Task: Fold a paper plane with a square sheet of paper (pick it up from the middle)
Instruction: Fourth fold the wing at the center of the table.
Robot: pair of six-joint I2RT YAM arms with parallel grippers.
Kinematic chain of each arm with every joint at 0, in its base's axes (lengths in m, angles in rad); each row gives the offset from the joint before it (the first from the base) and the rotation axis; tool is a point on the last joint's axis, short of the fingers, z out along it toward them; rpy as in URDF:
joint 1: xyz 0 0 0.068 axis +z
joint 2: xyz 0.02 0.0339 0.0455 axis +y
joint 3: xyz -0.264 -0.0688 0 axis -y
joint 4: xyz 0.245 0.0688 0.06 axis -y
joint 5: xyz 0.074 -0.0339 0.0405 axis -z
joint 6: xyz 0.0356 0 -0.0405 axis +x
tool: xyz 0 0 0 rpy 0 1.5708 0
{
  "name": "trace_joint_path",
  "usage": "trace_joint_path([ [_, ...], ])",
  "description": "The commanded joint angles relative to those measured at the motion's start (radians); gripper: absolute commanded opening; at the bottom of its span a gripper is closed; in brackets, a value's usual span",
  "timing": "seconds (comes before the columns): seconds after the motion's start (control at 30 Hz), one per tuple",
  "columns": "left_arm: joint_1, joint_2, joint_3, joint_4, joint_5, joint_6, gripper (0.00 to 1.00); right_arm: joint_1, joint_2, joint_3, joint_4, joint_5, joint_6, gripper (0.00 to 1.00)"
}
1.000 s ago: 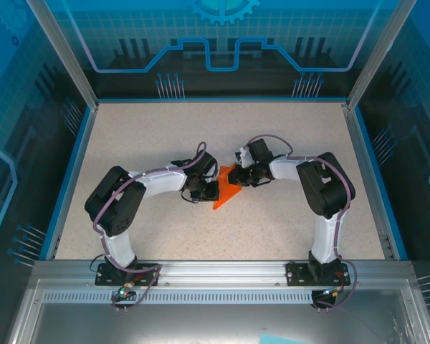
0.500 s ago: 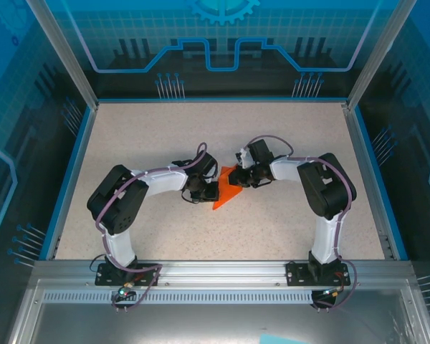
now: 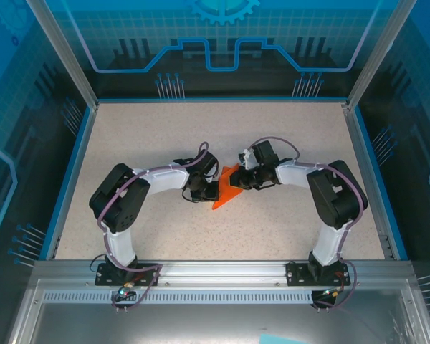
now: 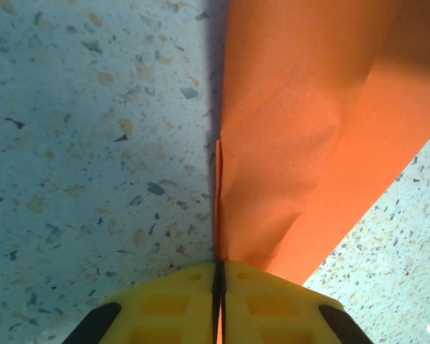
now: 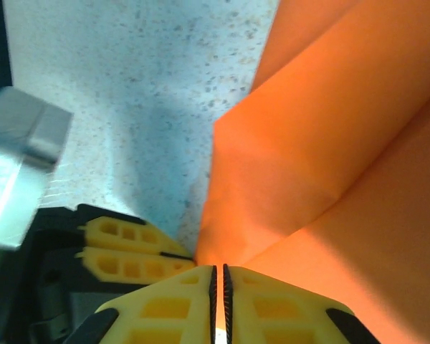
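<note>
L jaws were pressed together w/ only a hairline seam btwn the two yellow fingers (image 4: 168,304). A creased edge of the orange paper plane (image 4: 294,129) ran straight into that seam, so they were clamped on the paper. From the pinch the sheet ran up the left wrist view: a folded layer w/ a soft wrinkle lay over a wider layer whose slanted edge cut across to the right. Speckled table (image 4: 93,143) showed on the left and in the bottom-right corner. R jaws were likewise closed to a thin slit, their yellow fingers (image 5: 279,308) over the plane (image 5: 330,143) where two folded layers met, paper fanning up and to the right. Just left of that slit in the right wrist view sat the other arm's yellow fingers (image 5: 122,251), at the same paper corner. A blurred grey block (image 5: 21,172) sat above them. From the top view the L arm (image 3: 161,179) and R arm (image 3: 301,172) both bent inward to the table ctr. Their tips were close together on either side of the plane (image 3: 226,197). It showed as a narrow orange triangle low over the table (image 3: 150,136), its point aimed toward the near edge. Couldn't tell if it rested on the surface or hung just above.
</note>
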State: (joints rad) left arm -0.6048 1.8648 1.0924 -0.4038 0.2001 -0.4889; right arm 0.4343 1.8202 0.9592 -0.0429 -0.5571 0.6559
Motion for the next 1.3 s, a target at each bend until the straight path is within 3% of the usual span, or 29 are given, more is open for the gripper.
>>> trace_joint_path([
  [0.0,-0.012,0.081,-0.016,-0.02,-0.071,0.034,0.11,0.024,-0.016,-0.03,0.094,-0.047,0.121,0.11],
  [0.33,-0.037,0.081,-0.023,-0.012,-0.13,0.054,0.12,0.073,0.086,-0.013,0.173,-0.027,0.231,0.06],
  [0.57,-0.046,0.076,-0.016,-0.006,-0.139,0.07,0.12,0.068,0.147,-0.014,0.133,0.025,0.205,0.06],
  [0.83,-0.046,0.055,-0.012,-0.015,-0.136,0.077,0.14,0.085,0.172,0.027,-0.072,0.188,0.089,0.06],
  [1.27,-0.047,-0.106,0.069,-0.073,-0.078,0.045,0.22,0.087,0.174,0.002,-0.089,0.205,0.063,0.05],
])
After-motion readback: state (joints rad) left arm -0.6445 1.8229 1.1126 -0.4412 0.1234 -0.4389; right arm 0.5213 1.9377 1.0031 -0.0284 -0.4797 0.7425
